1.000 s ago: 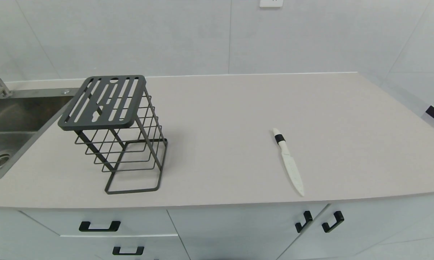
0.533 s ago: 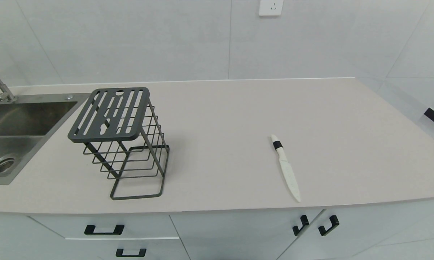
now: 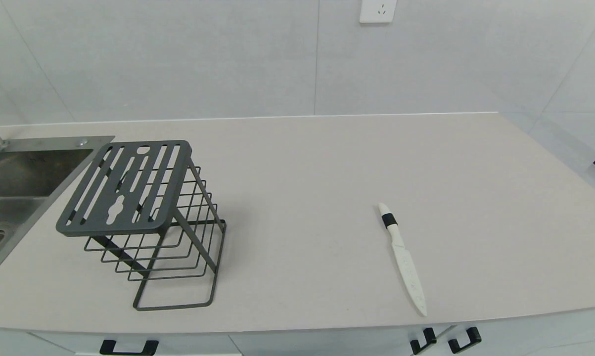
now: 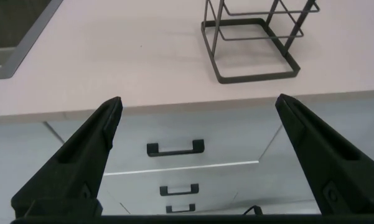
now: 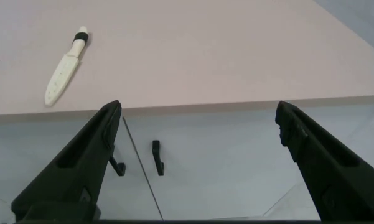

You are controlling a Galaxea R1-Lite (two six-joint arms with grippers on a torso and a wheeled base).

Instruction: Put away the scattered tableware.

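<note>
A white knife [image 3: 402,257] with a black band on its handle lies flat on the beige counter [image 3: 327,173] near the front edge at the right, blade toward me; it is also in the right wrist view as the knife [image 5: 65,66]. A dark wire rack [image 3: 134,217] with a slotted top plate stands on the counter's left part; its base frame is the rack [image 4: 252,46] in the left wrist view. My left gripper [image 4: 198,112] is open, held in front of the cabinet below the counter edge. My right gripper [image 5: 198,112] is open too, also below the counter edge.
A steel sink [image 3: 10,183] is set into the counter at the far left. White cabinet fronts with black handles [image 4: 174,148] run under the counter. A wall socket [image 3: 378,10] sits on the tiled wall behind. The counter ends at the right.
The whole head view has shifted: rack and knife now sit lower and larger in the picture, so the camera has moved closer. Neither object has moved on the counter.
</note>
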